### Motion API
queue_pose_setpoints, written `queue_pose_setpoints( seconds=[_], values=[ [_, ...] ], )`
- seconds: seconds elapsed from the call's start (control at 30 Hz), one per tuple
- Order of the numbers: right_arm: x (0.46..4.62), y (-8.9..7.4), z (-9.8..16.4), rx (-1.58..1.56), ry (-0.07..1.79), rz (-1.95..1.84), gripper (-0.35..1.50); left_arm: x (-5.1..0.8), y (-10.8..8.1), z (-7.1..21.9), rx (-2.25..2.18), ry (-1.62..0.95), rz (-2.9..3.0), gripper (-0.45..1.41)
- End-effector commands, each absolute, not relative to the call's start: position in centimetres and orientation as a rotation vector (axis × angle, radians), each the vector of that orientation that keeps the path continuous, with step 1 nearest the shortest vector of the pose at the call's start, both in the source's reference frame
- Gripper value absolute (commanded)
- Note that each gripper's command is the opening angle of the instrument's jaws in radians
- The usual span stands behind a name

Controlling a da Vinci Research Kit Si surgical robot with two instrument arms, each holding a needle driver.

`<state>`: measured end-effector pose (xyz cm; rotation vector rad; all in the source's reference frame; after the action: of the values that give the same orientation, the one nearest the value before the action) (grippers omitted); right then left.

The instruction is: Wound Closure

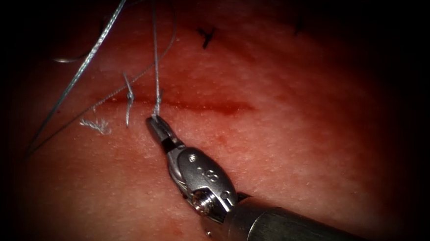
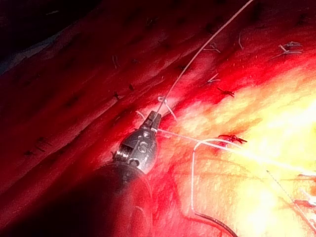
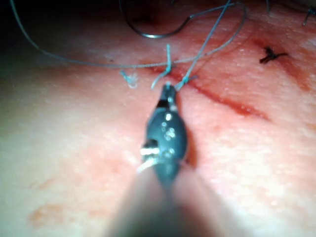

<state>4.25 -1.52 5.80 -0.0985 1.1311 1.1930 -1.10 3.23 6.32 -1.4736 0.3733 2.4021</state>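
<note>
The right tool [image 1: 154, 122] comes in from the lower right, its jaws shut on the thread [image 1: 155, 58] just below the cut [image 1: 196, 105]. From the jaw tips this strand runs taut and almost straight up, out of the picture. A knotted stitch [image 1: 128, 98] crosses the cut just left of the jaws. The same tool [image 3: 167, 91] grips the thread [image 3: 207, 44] by the cut [image 3: 222, 101]. It appears again as the right tool [image 2: 154, 118]. The curved needle [image 3: 155, 33] lies loose on the tissue beyond the cut, held by neither tool.
A second, slack length of thread [image 1: 88, 55] sweeps from the top down to the far left. A frayed cut end [image 1: 96, 125] lies below the cut's left end. Dark older stitches [image 1: 207, 36] mark the tissue [image 1: 297, 139] above the cut.
</note>
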Motion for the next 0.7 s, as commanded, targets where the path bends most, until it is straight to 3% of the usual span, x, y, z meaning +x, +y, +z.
queue_pose_setpoints(
  seconds=[0.03,0.4,0.7],
  values=[
    [4.32,-1.52,5.83,-0.097,1.134,1.191,-0.35,-1.16,3.33,6.35,-1.47,0.387,2.404,-0.45],
    [4.34,-1.73,5.7,-0.074,1.145,1.117,-0.35,-1.3,3.39,6.38,-1.142,0.83,2.703,-0.45],
    [4.33,-1.99,5.61,-0.046,1.143,1.023,-0.35,-1.31,3.45,6.4,-1.061,0.937,2.795,-0.45]
  ],
)
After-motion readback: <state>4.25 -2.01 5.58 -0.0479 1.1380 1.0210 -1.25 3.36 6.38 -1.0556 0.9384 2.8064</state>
